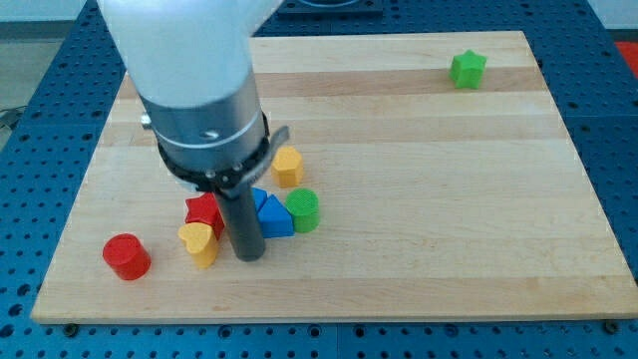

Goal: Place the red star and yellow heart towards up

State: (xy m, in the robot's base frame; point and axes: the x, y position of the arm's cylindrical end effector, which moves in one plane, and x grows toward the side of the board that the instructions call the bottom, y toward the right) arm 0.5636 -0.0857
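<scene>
Wooden board [419,199] carries a crowded cluster at the view's lower left. The rod's tip [249,256] holds nothing, standing between the yellow heart [199,242] and blue triangle [275,218], with the red star [204,211] just behind. A green cylinder [304,209], yellow block [288,166] and red cylinder [127,256] crowd round; a green star [467,69] sits well apart.

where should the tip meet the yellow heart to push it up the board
There is no gripper, so it is a push. Meet the yellow heart on its lower face, coming from the view's bottom. My tip now sits just to its right, beside the blue block. The red star touches the heart directly above, so an upward push would likely carry both.
</scene>
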